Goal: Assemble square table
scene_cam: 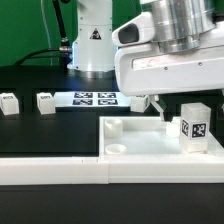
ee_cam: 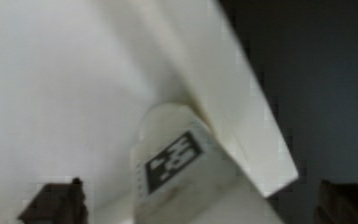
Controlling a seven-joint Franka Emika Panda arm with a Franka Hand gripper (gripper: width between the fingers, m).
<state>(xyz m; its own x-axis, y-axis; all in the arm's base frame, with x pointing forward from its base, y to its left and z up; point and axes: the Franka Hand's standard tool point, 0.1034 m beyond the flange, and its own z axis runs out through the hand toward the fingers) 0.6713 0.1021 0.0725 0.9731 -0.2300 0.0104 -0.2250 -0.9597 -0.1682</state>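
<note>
We are centring the wide-spread gripper [ee_cam: 197, 205] around the leg [scene_cam: 193, 126] standing on the table top [scene_cam: 140, 150], aiming for an even, upright pinch.

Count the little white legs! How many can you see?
4 legs: one and another sit on the work surface at the exterior view's left, a third just behind the tabletop; the fourth stands on the tabletop at its right. Others may be hidden.
</note>
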